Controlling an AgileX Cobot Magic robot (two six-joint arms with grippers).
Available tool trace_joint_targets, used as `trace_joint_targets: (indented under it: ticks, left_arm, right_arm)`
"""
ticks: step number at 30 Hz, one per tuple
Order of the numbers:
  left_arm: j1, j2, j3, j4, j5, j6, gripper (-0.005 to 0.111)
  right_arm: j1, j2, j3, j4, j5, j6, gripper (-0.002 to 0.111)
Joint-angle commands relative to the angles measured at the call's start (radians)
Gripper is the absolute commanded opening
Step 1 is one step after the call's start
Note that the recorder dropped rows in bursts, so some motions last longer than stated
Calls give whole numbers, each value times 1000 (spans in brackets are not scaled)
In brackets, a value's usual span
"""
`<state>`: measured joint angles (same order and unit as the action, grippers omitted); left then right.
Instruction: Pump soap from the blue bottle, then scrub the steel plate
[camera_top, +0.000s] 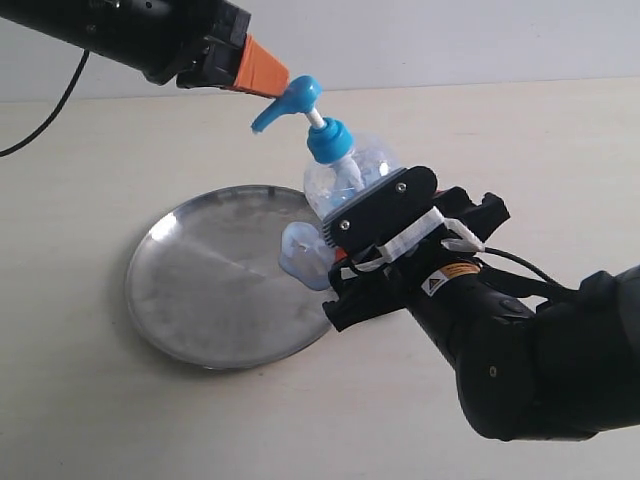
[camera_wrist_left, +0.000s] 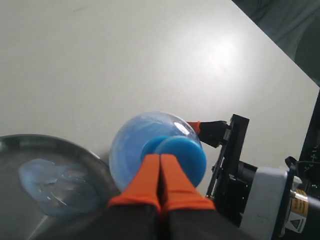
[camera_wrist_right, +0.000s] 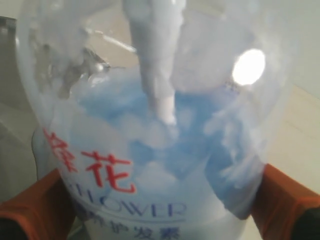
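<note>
Nearest item: my right gripper (camera_top: 336, 246), lower right of the exterior frame, jaws set wide and clamped on the body of the blue bottle (camera_top: 352, 176). Its orange pads (camera_wrist_right: 287, 197) bore on both sides of the label.

Item: blue bottle. It was located centre frame, just beside the right rim of the steel plate (camera_top: 200, 290). Its base was hidden behind my gripper, so I could not tell whether it sat on the table (camera_top: 520, 130) or hung clear. The long axis ran near upright, with the top leaning a little toward the upper left. The spout pointed left and slightly down, out over the plate. A white stem showed below the pump head (camera_top: 290, 100), so I judged the pump to be up, not pressed.

Item: my left gripper (camera_top: 263, 68), upper left. Its orange fingers were pressed together with nothing between them, and the tip touched the back of the pump head from above.

Item: soap (camera_top: 300, 255), a pale blue blob on the plate's right side, below the spout and near the bottle.

Hazards, as judged:
- The narrow closed tip, bearing on a rounded pump head, might skid off and tip the bottle in my right grip.
- An off-centre push could swing the spout and send soap over the rim onto the table.
- The slick bottle wall might slide through the pads.
</note>
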<state>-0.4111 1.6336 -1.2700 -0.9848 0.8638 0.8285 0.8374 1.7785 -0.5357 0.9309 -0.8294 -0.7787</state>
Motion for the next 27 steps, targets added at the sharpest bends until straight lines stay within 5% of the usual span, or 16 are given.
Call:
trace_joint_targets:
  ticks: [1,17,27]
  left_arm:
    - [-8,22,11,64,23,1,0]
    - [23,-82,-23,87,-25,2,0]
    - [18,-84,-23,2,72,10,0]
  right_arm:
    - [0,-20,-8,-67,-56,-1,0]
    - [0,-20,-8,-78,-46,-1,0]
    - [0,-18,-8,-74,-43,5,0]
